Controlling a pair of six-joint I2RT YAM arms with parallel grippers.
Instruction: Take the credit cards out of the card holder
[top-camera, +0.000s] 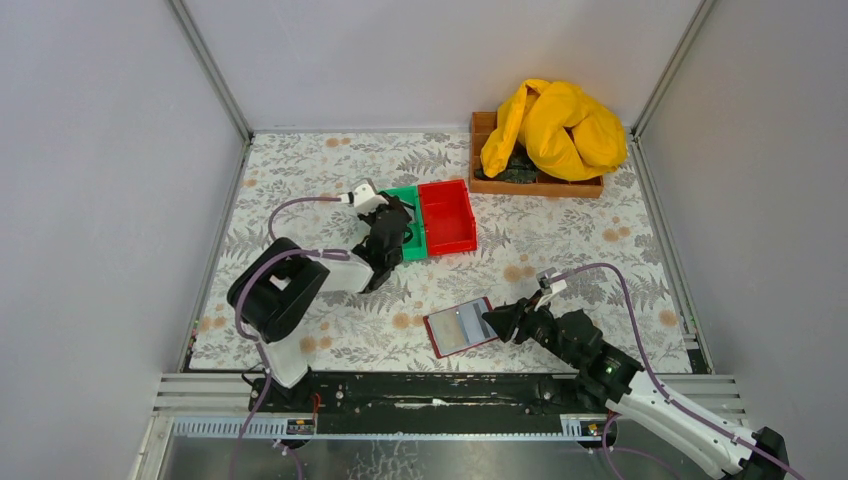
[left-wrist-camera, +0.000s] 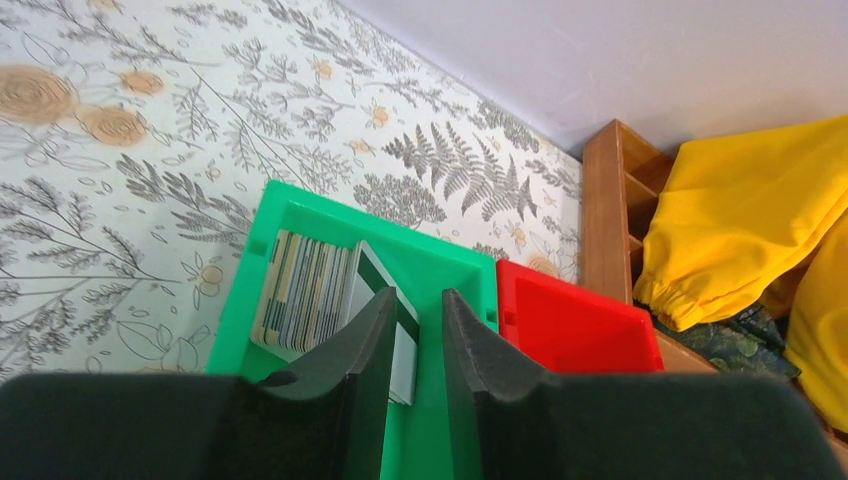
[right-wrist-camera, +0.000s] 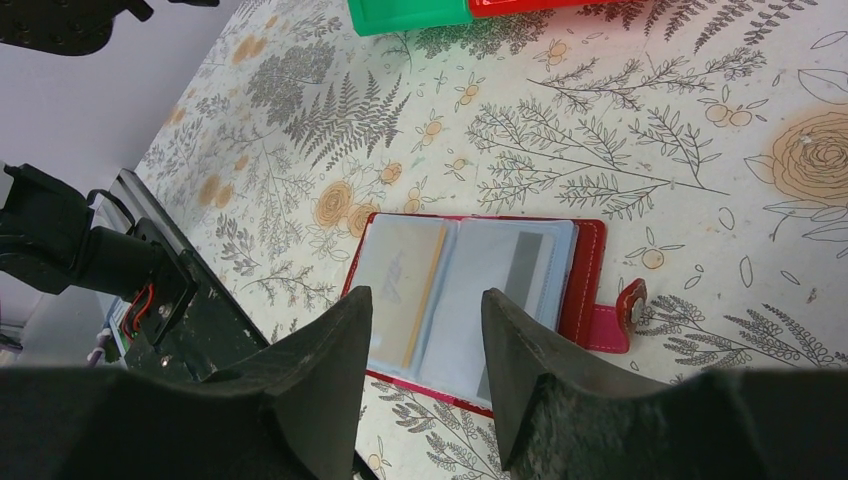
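While the card holder (right-wrist-camera: 460, 270) lay wide open near the front edge of the desk (top-camera: 590, 215), about midway across, the right hand (right-wrist-camera: 425, 297) hung just above it. Its two fingers stood well apart and held nothing. The holder lay flat with its grey-blue inside facing up, so the pockets were easy to reach. A tan card (right-wrist-camera: 405, 280) sat in the left pocket and a grey card (right-wrist-camera: 525, 270) sat in the right one. The pink snap tab (right-wrist-camera: 628, 305) stuck out at the holder's right side. My guess was that the right hand waited there to pin the holder down or to pull at the next card.

Farther back, near the middle of the desk, the left hand (left-wrist-camera: 418, 300) hovered over a green bin (left-wrist-camera: 250, 270). Its fingers were only a little way apart, and nothing sat between them. A small pile of credit cards (left-wrist-camera: 300, 295) lay in the bin, and one more card (left-wrist-camera: 403, 355) leaned on the pile, right under the fingers. The bin looked like the place where the cards were meant to go. A red bin (left-wrist-camera: 570, 330) touched the green bin on its right. In the back right corner stood a wooden box (top-camera: 540, 187) with a yellow cloth (top-camera: 555, 125) heaped on it.

Two cards were left to take out, so the job was partly done.
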